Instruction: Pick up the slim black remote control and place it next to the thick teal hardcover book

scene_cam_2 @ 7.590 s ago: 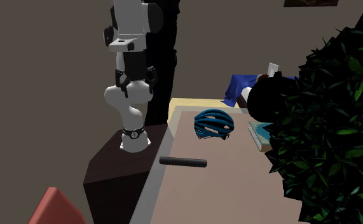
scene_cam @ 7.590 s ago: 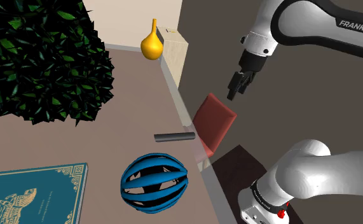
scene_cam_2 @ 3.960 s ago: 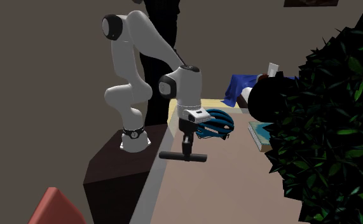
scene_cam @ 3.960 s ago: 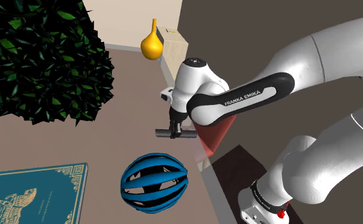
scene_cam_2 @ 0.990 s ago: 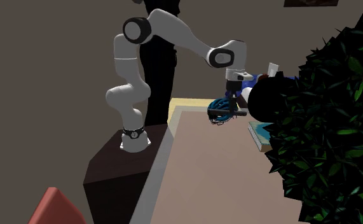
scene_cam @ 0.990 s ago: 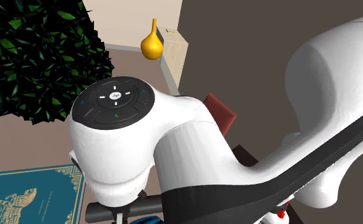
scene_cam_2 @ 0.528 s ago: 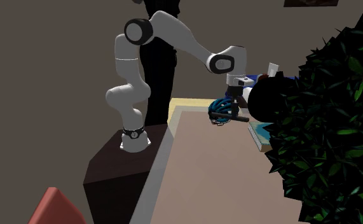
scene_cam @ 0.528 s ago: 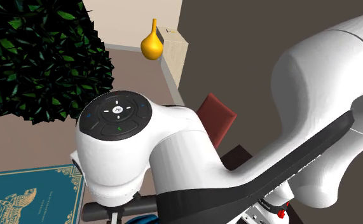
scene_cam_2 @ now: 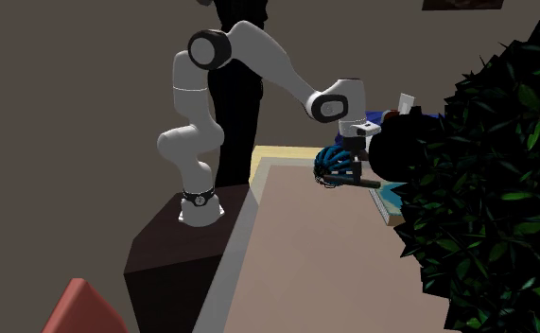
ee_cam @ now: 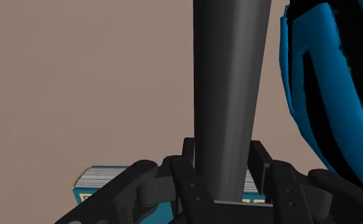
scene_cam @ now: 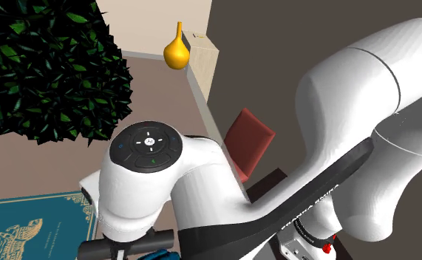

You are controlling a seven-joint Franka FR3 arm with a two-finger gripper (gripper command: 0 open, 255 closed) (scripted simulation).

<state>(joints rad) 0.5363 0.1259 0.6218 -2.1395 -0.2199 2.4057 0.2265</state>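
Remote control (ee_cam: 227, 95), slim and dark grey, is clasped crosswise between the two black fingers of the gripper (ee_cam: 224, 191); this clasp is recorded from the wrist view. There a blue and black helmet (ee_cam: 326, 83) is noted just beside the remote, and the page edge of the teal book (ee_cam: 103, 178) beyond the fingers, on the brown worktop (ee_cam: 78, 83). In the shoulder view much is covered by the white arm (scene_cam: 202, 192); the remote is seen as a bar beneath it, close to the book's patterned cover. In the second exterior view the remote is seen between helmet and book, beside a dark plant (scene_cam_2: 485, 189).
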